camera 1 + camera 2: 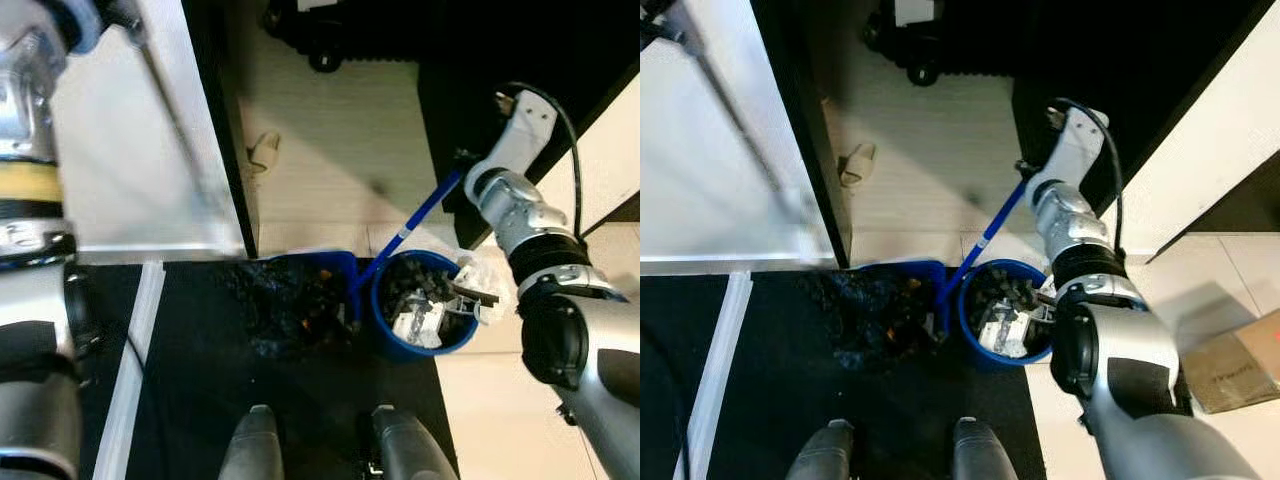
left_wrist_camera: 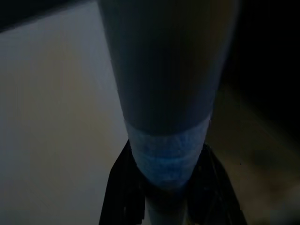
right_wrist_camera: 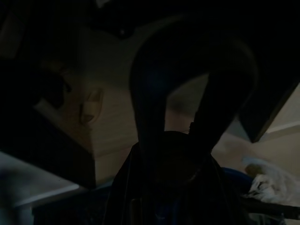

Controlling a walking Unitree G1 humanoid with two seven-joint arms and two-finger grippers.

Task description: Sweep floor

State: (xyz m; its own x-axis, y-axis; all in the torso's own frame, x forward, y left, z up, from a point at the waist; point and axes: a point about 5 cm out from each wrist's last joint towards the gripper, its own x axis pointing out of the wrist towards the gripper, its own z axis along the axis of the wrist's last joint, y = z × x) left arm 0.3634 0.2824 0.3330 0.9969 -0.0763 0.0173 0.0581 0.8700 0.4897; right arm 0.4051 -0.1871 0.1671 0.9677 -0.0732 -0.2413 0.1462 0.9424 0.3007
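A blue dustpan (image 1: 318, 285) rests on the black mat beside a round blue bin (image 1: 425, 310) that holds scraps and crumpled paper. Dark debris (image 1: 285, 315) is heaped in and around the pan. The pan's long blue handle (image 1: 412, 222) slants up to my right gripper (image 1: 462, 172), which is shut on its top end. At the far left my left arm is raised; in the left wrist view my left gripper (image 2: 171, 187) is shut around the grey broom pole (image 2: 164, 84), which has a band of pale tape. The pole (image 1: 175, 120) runs down across the white panel.
A white panel (image 1: 120, 190) with a dark edge stands on the left. A beige slipper (image 1: 263, 150) lies on the pale floor beyond. A black wheeled base (image 1: 320, 50) is farther off. A cardboard box (image 1: 1230, 365) sits at the right. My feet (image 1: 255, 445) stand on the mat.
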